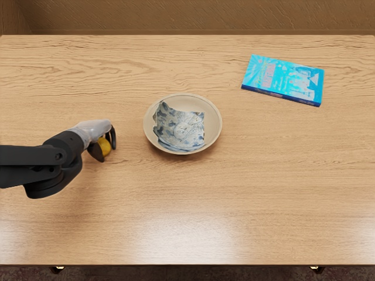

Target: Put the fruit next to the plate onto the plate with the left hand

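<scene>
Blue book (283, 79) far from fruit (105, 146), plate (183, 96)

Between the left hand (96, 137), whose fingers (111, 139) wrap the fruit (105, 147) toward the tabletop's (234, 205) left edge, and the plate (216, 112) at mid-tabletop lies a bare strip of wood, open to pass. The plate's raised rim is the only barrier on that line. The book (283, 79) lies flat toward the far right corner, well apart from the plate. The near half and the far left corner are open wood.
</scene>
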Robot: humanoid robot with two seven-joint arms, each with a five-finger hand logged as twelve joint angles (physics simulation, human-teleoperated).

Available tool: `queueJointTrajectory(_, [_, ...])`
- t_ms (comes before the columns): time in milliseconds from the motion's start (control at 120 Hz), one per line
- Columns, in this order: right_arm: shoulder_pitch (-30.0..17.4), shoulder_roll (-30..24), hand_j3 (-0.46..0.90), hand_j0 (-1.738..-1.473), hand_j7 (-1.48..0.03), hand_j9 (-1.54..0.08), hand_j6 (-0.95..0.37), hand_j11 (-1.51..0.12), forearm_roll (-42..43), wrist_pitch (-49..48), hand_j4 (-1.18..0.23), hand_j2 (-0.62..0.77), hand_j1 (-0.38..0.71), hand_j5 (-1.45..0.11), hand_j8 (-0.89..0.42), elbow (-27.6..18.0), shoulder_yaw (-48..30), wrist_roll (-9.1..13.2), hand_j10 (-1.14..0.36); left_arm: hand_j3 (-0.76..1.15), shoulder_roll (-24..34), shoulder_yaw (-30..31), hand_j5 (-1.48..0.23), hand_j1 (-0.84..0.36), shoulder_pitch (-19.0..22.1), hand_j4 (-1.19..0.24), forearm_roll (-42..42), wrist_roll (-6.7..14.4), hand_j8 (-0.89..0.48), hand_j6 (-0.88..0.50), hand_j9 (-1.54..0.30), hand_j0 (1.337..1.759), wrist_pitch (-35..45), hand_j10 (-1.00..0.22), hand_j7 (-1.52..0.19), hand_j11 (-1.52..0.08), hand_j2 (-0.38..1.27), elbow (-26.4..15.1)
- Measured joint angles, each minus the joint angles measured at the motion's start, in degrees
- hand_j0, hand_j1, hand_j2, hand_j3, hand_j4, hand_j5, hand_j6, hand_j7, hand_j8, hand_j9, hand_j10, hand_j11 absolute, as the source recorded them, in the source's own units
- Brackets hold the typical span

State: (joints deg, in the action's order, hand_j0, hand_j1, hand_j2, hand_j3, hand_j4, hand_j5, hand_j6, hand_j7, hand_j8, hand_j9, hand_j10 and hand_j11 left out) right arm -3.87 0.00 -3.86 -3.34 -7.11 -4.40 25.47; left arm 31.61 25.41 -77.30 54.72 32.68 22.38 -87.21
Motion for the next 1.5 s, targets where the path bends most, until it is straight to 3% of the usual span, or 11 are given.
queueJointTrajectory(83, [0.0,0.0,0.0,-1.658,0.0,0.0,0.0,0.0,0.0,0.0,0.0,0.0,-0.35,0.0,0.0,0.0,0.0,0.0,0.0,-0.31,0.2,0.0,-1.0,-0.24,-0.1,-0.83,-0.1,0.0,-0.38,-0.51,-1.08,1.617,-0.5,-0.58,-1.04,-1.1,0.17,0.0])
queueJointTrajectory(125, [0.0,0.0,0.0,-1.658,0.0,0.0,0.0,0.0,0.0,0.0,0.0,0.0,-0.35,0.0,0.0,0.0,0.0,0.0,0.0,-0.35,0.7,0.0,-1.02,-0.23,-0.4,-0.84,-0.5,-0.1,-0.44,-0.55,-1.09,1.613,-1.0,-0.62,-1.06,-1.11,0.3,-0.2])
queueJointTrajectory(158, [0.0,0.0,0.0,-1.658,0.0,0.0,0.0,0.0,0.0,0.0,0.0,0.0,-0.35,0.0,0.0,0.0,0.0,0.0,0.0,-0.63,0.8,-0.1,-1.03,-0.25,-0.6,-0.84,-0.8,-0.1,-0.46,-0.56,-1.09,1.618,-1.5,-0.64,-1.07,-1.12,0.45,-0.2])
queueJointTrajectory(208, [0.0,0.0,0.0,-1.658,0.0,0.0,0.0,0.0,0.0,0.0,0.0,0.0,-0.35,0.0,0.0,0.0,0.0,0.0,0.0,-0.53,1.2,-0.2,-1.07,-0.28,-1.0,-0.83,-1.4,-0.1,-0.44,-0.54,-1.1,1.62,-2.5,-0.63,-1.09,-1.12,0.54,-0.4])
queueJointTrajectory(350, [0.0,0.0,0.0,-1.658,0.0,0.0,0.0,0.0,0.0,0.0,0.0,0.0,-0.35,0.0,0.0,0.0,0.0,0.0,0.0,-0.27,1.9,-0.4,-1.16,-0.28,-3.4,-0.81,-3.8,-0.2,-0.41,-0.5,-1.12,1.636,-5.7,-0.6,-1.15,-1.13,0.46,-0.8])
queueJointTrajectory(558, [0.0,0.0,0.0,-1.658,0.0,0.0,0.0,0.0,0.0,0.0,0.0,0.0,-0.35,0.0,0.0,0.0,0.0,0.0,0.0,-0.1,2.2,-0.7,-1.21,-0.29,-8.2,-0.8,-8.1,-0.2,-0.39,-0.49,-1.13,1.645,-10.0,-0.6,-1.17,-1.14,0.47,-1.6])
queueJointTrajectory(692, [0.0,0.0,0.0,-1.658,0.0,0.0,0.0,0.0,0.0,0.0,0.0,0.0,-0.35,0.0,0.0,0.0,0.0,0.0,0.0,-0.05,2.1,-1.6,-1.23,-0.31,-10.2,-0.79,-10.5,-0.1,-0.38,-0.47,-1.13,1.648,-12.7,-0.58,-1.18,-1.14,0.54,-2.1])
queueJointTrajectory(725, [0.0,0.0,0.0,-1.658,0.0,0.0,0.0,0.0,0.0,0.0,0.0,0.0,-0.35,0.0,0.0,0.0,0.0,0.0,0.0,-0.04,2.2,-2.0,-1.23,-0.25,-11.2,-0.8,-11.0,-0.1,-0.39,-0.49,-1.13,1.649,-13.6,-0.59,-1.18,-1.14,0.37,-2.3])
queueJointTrajectory(1033, [0.0,0.0,0.0,-1.658,0.0,0.0,0.0,0.0,0.0,0.0,0.0,0.0,-0.35,0.0,0.0,0.0,0.0,0.0,0.0,-0.01,2.0,-5.1,-1.22,-0.31,-17.5,-0.8,-15.4,0.0,-0.39,-0.49,-1.13,1.651,-20.1,-0.58,-1.18,-1.13,0.5,-3.4])
queueJointTrajectory(1300, [0.0,0.0,0.0,-1.658,0.0,0.0,0.0,0.0,0.0,0.0,0.0,0.0,-0.35,0.0,0.0,0.0,0.0,0.0,0.0,0.0,-2.9,-6.7,-1.2,-0.21,-20.3,-0.81,-18.3,0.0,-0.45,-0.56,-1.13,1.651,-21.0,-0.63,-1.15,-1.13,0.34,-3.1])
queueJointTrajectory(1500, [0.0,0.0,0.0,-1.658,0.0,0.0,0.0,0.0,0.0,0.0,0.0,0.0,-0.35,0.0,0.0,0.0,0.0,0.0,0.0,0.0,-6.3,-9.2,-1.2,-0.31,-20.3,-0.81,-19.0,0.0,-0.42,-0.52,-1.13,1.652,-21.1,-0.6,-1.15,-1.13,0.55,-1.2])
